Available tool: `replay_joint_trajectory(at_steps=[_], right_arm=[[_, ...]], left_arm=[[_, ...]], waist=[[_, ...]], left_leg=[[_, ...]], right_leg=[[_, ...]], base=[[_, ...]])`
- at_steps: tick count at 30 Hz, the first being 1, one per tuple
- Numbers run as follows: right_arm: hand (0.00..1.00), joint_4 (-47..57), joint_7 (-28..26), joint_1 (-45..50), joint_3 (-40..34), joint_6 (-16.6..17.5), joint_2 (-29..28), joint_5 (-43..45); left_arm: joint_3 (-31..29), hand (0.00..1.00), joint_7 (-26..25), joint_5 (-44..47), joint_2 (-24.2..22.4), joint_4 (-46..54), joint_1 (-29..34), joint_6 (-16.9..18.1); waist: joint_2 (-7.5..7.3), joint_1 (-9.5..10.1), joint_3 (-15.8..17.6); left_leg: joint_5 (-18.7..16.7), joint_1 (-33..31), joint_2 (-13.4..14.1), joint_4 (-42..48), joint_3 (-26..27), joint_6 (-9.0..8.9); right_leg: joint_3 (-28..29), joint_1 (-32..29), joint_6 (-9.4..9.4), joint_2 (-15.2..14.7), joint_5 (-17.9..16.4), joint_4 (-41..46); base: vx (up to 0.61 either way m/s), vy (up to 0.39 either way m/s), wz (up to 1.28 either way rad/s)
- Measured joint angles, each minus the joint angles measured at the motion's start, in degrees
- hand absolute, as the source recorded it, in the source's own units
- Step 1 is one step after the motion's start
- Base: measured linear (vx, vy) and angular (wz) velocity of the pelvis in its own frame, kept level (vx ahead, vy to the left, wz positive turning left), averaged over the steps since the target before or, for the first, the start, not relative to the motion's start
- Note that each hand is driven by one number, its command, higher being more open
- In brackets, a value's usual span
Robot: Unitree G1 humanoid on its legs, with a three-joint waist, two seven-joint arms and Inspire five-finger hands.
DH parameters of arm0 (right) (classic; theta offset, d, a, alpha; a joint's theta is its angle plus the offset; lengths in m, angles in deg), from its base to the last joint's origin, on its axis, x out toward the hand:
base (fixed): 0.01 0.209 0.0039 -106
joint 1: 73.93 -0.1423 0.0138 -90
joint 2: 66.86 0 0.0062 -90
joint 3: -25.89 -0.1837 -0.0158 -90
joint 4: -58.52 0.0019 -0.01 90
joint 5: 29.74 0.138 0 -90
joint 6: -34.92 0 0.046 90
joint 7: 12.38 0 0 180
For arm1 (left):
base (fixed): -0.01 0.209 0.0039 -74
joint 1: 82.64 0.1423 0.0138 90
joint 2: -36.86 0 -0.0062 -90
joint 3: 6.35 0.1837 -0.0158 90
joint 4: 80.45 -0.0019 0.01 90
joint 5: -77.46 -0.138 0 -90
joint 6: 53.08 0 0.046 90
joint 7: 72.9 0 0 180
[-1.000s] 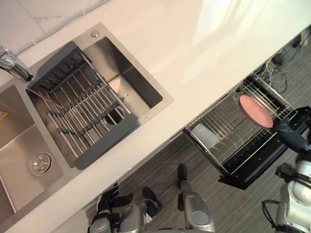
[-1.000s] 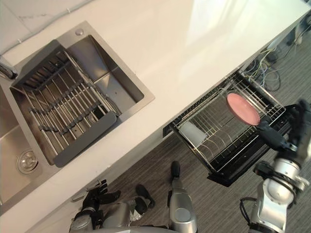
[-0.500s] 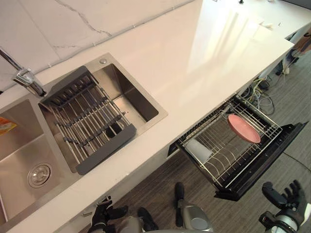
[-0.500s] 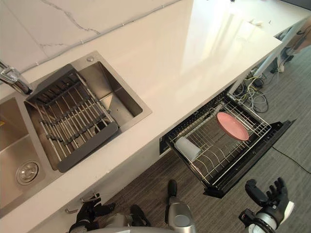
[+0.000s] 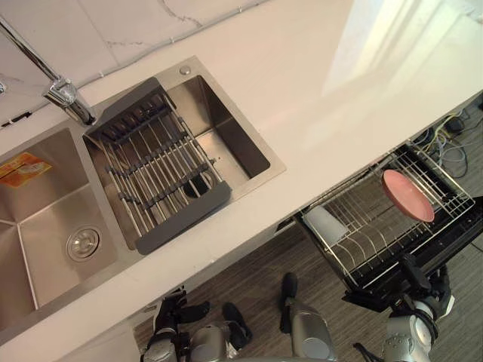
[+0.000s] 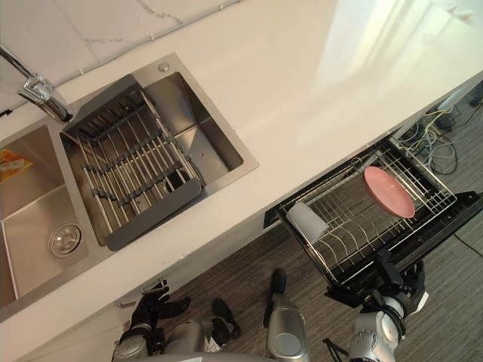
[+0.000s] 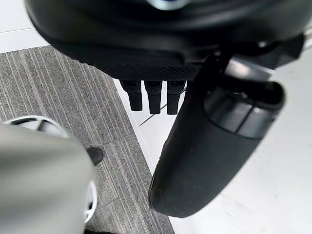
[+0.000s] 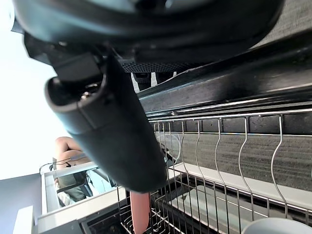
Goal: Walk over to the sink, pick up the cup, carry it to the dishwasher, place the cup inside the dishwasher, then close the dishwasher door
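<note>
Dishwasher rack (image 6: 355,222) is pulled out from under the countertop (image 6: 302,98) and open from above. The cup (image 6: 306,221) takes the sink-side end and the pink plate (image 6: 389,191) stands on edge at the opposite end, with bare wire tines between them. The black door (image 6: 445,226) lies open beneath, reaching past the rack. The right hand (image 6: 396,279) is at its outer edge. Loose cables (image 6: 430,136) lie on the floor beyond the plate end.

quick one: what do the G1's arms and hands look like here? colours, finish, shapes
The left arm and right arm are silver-grey with rounded casings. The left hand and right hand are dark, near black. Close up, each has a thick, rounded, matte thumb, short squared fingers in a row and a finely textured palm.
</note>
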Motion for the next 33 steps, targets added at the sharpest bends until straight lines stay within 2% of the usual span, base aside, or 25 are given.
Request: replay_joint_trajectory(at_steps=[4,6,11,13,14,17,26,28,33], right_arm=[[0.9,0.02,-0.04,-1.83,3.61,3.36,0.23,5.95],[0.9,0.03,-0.69,-4.59,6.29,5.53,0.59,10.87],[0.9,0.05,-4.12,-11.16,11.64,6.57,3.01,18.79],[0.9,0.05,-6.65,-13.16,16.02,6.64,3.67,21.5],[0.9,0.05,-8.32,-14.2,18.61,6.56,3.76,22.3],[0.9,0.04,-9.99,-13.91,19.95,7.73,2.6,25.23],[0.9,-4.54,-14.46,-12.62,21.21,5.69,5.6,25.05],[0.9,-4.77,-14.99,-11.37,21.21,4.59,6.3,23.65],[0.9,-7.68,-16.58,-6.5,23.05,0.71,6.37,14.68]], left_arm=[[1.44,0.9,-0.01,-0.05,0.41,-0.01,-1.03,0.3],[2.32,0.9,0.21,-0.08,0.56,-0.14,-2.41,0.31],[4.57,0.9,1.01,-0.17,0.55,-0.14,-4.25,0.41],[5.12,0.9,1.21,-0.26,0.67,-0.13,-4.6,0.74],[5.24,0.9,1.54,-0.37,0.82,-0.18,-4.59,0.94],[6.46,0.9,2.49,-1.92,1.27,-0.19,-4.42,1.05],[7.8,0.9,3.54,-3.66,1.52,-0.61,-4.52,1.27],[8.22,0.9,3.58,-3.85,1.64,-1.23,-4.43,1.19],[8.23,0.9,3.72,-3.99,2.39,-2.9,-3.85,1.06]], waist=[[0.6,0.0,0.41],[1.36,-0.01,1.24],[3.71,0.64,2.76],[4.08,1.42,2.92],[4.12,1.52,2.93],[4.13,1.42,2.92],[4.03,1.11,2.72],[3.72,1.2,1.98],[1.52,1.29,-1.55]], left_leg=[[1.46,-0.79,-0.71,-1.2,-2.92,0.28],[2.56,-1.24,-1.34,-1.84,-5.76,0.53],[3.93,-1.85,-1.71,-2.84,-8.91,0.81],[4.68,-2.28,-1.66,-3.13,-10.12,0.34],[5.08,-2.45,-1.67,-3.37,-11.73,0.12],[5.87,-2.24,-1.46,-4.05,-13.77,-0.3],[6.43,0.34,-1.26,-5.45,-16.03,-1.21],[6.67,1.0,-1.15,-6.35,-16.2,-1.56],[7.07,3.08,-0.51,-8.0,-17.01,-2.12]], right_leg=[[-1.94,0.07,-0.03,-0.51,0.03,-0.28],[-3.56,0.67,-0.05,-0.95,0.4,-0.95],[-6.33,3.18,-0.32,-0.67,2.5,-5.21],[-7.3,3.63,-0.5,-0.24,3.07,-6.71],[-8.06,4.12,-0.65,0.05,3.3,-7.53],[-9.93,5.59,-0.75,0.57,3.52,-8.75],[-11.78,9.73,-1.01,1.8,4.14,-12.03],[-12.02,10.11,-1.12,2.03,3.99,-12.03],[-12.85,11.83,-1.21,2.91,3.02,-12.04]], base=[[0.0,-0.03,0.3],[-0.02,-0.005,0.39],[-0.03,0.009,0.3],[-0.01,-0.018,0.21],[0.01,-0.028,0.24],[0.03,-0.02,0.28],[0.0,0.014,0.08],[0.01,0.027,0.05],[0.05,0.013,0.07]])
